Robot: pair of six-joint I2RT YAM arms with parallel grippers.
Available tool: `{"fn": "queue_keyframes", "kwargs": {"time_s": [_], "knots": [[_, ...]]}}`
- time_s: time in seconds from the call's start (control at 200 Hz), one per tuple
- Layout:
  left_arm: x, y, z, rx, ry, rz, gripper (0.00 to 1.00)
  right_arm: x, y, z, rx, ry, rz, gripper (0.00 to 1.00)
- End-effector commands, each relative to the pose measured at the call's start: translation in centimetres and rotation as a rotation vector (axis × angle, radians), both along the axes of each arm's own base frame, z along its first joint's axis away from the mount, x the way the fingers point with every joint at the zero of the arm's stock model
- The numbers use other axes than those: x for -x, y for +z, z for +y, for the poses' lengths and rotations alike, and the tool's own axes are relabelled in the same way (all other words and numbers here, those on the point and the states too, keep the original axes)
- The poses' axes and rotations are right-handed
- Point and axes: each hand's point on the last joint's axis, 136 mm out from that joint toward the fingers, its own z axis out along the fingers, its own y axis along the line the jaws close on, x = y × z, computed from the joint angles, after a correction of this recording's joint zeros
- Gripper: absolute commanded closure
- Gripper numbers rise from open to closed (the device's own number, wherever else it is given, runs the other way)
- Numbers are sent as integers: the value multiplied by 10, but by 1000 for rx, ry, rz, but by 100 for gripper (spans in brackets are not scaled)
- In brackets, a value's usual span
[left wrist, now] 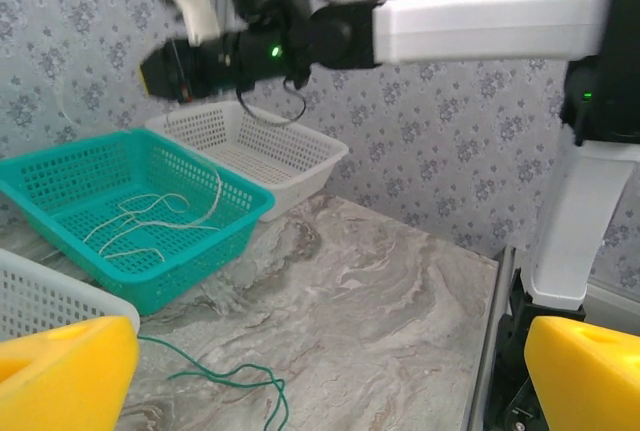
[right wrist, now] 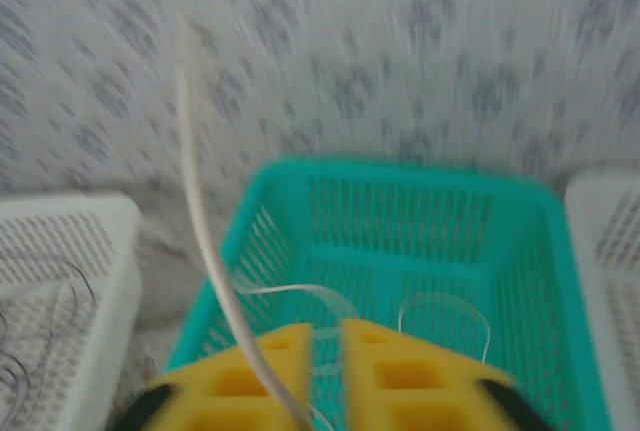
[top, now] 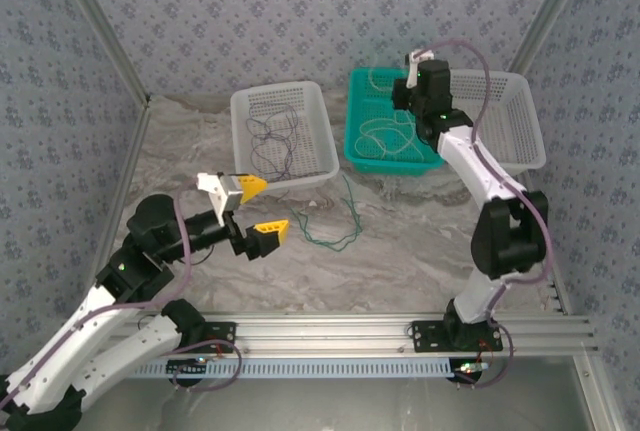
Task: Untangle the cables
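Observation:
Whitish-cream cables (top: pixel 385 136) lie in the teal basket (top: pixel 352 111). My right gripper (top: pixel 415 71) hovers above that basket, its yellow fingers nearly together (right wrist: pixel 325 331) and just opening to let go of one whitish cable (right wrist: pixel 200 201), which rises up and to the left. Dark purple cables (top: pixel 275 136) sit in the left white basket (top: pixel 245 101). A green cable (top: pixel 335 226) squiggles on the marble table in front of the baskets. My left gripper (top: pixel 258 209) stands open beside the green cable (left wrist: pixel 230 376), a little to its left, with nothing between its fingers (left wrist: pixel 60 376).
A second white basket (top: pixel 520 121) stands at the back right, next to the teal basket (left wrist: pixel 130 201). Patterned walls close in the back and sides. An aluminium rail (top: pixel 330 336) runs along the near edge. The right arm (left wrist: pixel 480 26) stretches over the table.

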Motion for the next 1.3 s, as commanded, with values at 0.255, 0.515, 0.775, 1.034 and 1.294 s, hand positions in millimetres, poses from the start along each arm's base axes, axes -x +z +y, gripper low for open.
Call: {"fn": "queue_keyframes", "kwargs": {"time_s": [0.255,0.515,0.775,1.034,1.294], "knots": [[-15,1,10,14,112,25,1,33,-42,1,-161,-33,199,17],[-68,-40,23,4,407,289,1,137,-7,24,-275,7,163,17],[-83,-93,13,-90,457,445,1,254,-101,60,-405,-99,420,22],[-91,-96,9,-90,467,420,1,294,-181,116,-429,-16,716,23],[-85,-100,12,-105,461,433,1,270,-201,112,-270,-33,711,31]]}}
